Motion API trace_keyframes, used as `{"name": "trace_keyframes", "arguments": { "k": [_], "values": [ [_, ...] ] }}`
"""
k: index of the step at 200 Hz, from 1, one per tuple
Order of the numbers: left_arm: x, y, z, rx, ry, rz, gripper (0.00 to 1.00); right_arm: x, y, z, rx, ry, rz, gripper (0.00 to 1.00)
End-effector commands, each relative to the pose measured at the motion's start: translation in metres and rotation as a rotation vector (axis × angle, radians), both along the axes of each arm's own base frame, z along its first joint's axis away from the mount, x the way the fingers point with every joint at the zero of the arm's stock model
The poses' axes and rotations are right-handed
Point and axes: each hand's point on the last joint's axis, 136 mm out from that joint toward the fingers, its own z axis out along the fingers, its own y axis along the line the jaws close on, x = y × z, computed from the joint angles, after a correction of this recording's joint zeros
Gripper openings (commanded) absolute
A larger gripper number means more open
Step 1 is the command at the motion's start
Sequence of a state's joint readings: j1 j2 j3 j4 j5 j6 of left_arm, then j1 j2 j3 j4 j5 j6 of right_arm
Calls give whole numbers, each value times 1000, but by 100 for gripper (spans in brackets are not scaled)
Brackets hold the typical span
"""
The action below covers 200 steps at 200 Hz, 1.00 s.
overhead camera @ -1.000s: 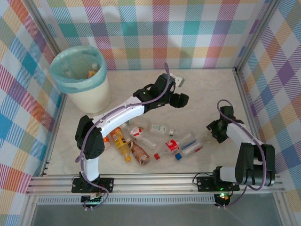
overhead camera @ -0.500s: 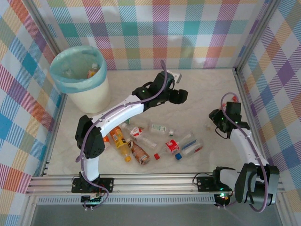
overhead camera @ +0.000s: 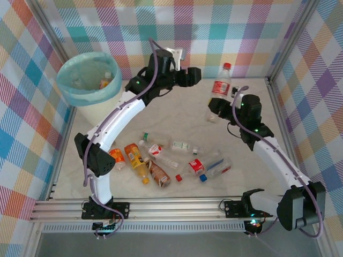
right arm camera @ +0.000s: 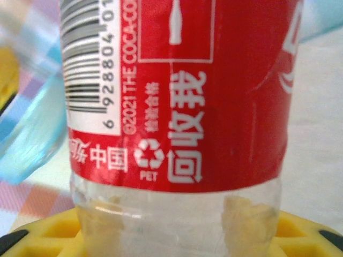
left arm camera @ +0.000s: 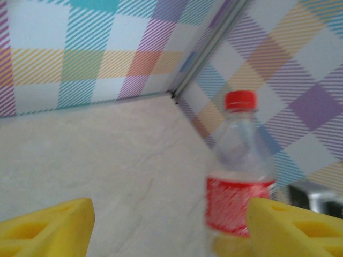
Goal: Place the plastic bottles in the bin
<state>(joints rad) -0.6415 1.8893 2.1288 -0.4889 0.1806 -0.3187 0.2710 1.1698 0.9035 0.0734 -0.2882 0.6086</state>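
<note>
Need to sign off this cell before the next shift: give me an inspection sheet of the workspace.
surface: pale marbled table, no spills seen.
job's things: red-labelled bottle held upright; loose bottles lying clustered near the arm bases; bin at far left, with a bottle inside.
clutter: nothing seen.
grippers: right gripper shut on the red-labelled bottle's lower part; left gripper open, empty, facing that bottle.
cables: lilac cable looped along each arm, clear of the loose bottles.
surroundings: plaid walls, aluminium frame.

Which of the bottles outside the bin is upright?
The red-capped, red-labelled bottle in the right gripper; the other bottles lie sideways on the table.
</note>
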Motion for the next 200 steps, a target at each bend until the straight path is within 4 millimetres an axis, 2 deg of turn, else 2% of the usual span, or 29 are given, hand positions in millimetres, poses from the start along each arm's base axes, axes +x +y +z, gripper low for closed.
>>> {"name": "trace_keyframes", "arguments": {
  "k": [1,38,74,112,152,168,183,200],
  "values": [
    [-33,10,37,-42,-1,-110,75,-15,39,43,23,-196,194,50],
    [-59,15,43,-45,-14,-185,74,-44,77,58,58,-241,399,50],
    [-54,24,37,-50,7,-133,70,-60,97,54,51,-244,474,51],
    [-60,15,35,-88,45,-186,63,-70,108,51,39,-244,518,50],
    [-51,20,23,-75,72,-147,57,-78,119,49,40,-239,575,50],
    [-47,23,20,-69,79,-133,58,-77,120,47,31,-235,570,50],
    [-40,30,15,-62,95,-93,62,-76,120,47,29,-237,562,49],
    [-34,35,10,-75,116,-72,62,-76,120,49,27,-242,562,49]
  ]
}}
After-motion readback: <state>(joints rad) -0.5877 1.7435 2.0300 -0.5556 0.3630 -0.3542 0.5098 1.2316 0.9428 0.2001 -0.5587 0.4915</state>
